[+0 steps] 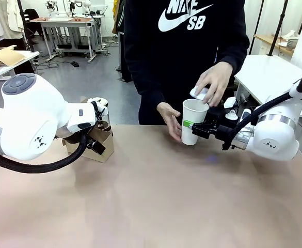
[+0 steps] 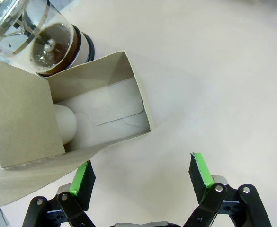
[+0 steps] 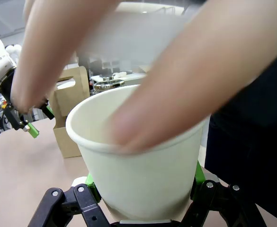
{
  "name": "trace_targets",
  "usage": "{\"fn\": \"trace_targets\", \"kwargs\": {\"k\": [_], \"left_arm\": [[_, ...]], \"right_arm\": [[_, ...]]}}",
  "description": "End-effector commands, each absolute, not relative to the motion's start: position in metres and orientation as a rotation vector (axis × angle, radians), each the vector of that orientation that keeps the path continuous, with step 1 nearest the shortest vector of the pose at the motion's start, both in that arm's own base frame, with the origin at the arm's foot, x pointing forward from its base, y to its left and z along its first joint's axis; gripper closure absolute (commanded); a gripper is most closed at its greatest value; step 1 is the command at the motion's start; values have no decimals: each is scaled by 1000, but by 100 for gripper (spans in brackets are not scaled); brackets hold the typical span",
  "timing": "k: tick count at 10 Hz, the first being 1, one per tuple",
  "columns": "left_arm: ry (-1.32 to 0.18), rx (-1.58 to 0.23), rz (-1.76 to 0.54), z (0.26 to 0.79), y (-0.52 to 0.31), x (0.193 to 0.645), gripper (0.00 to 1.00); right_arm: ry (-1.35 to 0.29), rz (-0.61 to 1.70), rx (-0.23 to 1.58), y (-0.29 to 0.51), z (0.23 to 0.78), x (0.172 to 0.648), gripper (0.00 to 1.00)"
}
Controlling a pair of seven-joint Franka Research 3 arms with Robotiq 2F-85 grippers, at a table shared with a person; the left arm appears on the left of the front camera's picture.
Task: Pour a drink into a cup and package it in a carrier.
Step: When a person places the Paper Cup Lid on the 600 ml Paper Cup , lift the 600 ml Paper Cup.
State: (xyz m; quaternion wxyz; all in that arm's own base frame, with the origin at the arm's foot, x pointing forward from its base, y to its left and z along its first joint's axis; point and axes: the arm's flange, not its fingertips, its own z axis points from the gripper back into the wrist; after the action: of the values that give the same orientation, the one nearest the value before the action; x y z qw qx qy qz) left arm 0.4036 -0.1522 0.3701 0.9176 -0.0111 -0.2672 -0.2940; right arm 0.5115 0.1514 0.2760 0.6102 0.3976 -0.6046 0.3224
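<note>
My right gripper (image 1: 194, 125) is shut on a lidless white paper cup (image 1: 194, 121), held upright above the table's far side. In the right wrist view the cup (image 3: 138, 175) sits between the green pads (image 3: 197, 172). The person holds a white domed lid (image 1: 199, 93) just over the rim, with the other hand (image 1: 169, 120) beside the cup. The brown carrier (image 1: 100, 145) stands at far left, the glass jug (image 2: 48, 38) of dark drink right behind it. My left gripper (image 2: 142, 175) hovers open over the table beside the carrier (image 2: 100, 113); something white and domed (image 2: 65, 124) lies inside it.
The tan table (image 1: 156, 201) stretches wide and bare toward its near edge. A white side table (image 1: 267, 72) stands at the back right, with small white objects (image 1: 231, 106) near its corner. The person stands close against the far edge.
</note>
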Motion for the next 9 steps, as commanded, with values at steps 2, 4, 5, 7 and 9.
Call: {"fn": "trace_targets", "kwargs": {"k": [2, 4, 5, 7, 9], "left_arm": [[-550, -25, -604, 370, -152, 404, 0], [-550, -25, -604, 370, -152, 404, 0], [-550, -25, -604, 370, -152, 404, 0], [-550, -25, -604, 370, -152, 404, 0], [-550, -25, -604, 370, -152, 404, 0]], "right_arm": [[-1398, 747, 914, 152, 280, 510, 20], [-1398, 747, 914, 152, 280, 510, 20], [-1398, 747, 914, 152, 280, 510, 20], [-1398, 747, 914, 152, 280, 510, 20], [-1398, 747, 914, 152, 280, 510, 20]]}}
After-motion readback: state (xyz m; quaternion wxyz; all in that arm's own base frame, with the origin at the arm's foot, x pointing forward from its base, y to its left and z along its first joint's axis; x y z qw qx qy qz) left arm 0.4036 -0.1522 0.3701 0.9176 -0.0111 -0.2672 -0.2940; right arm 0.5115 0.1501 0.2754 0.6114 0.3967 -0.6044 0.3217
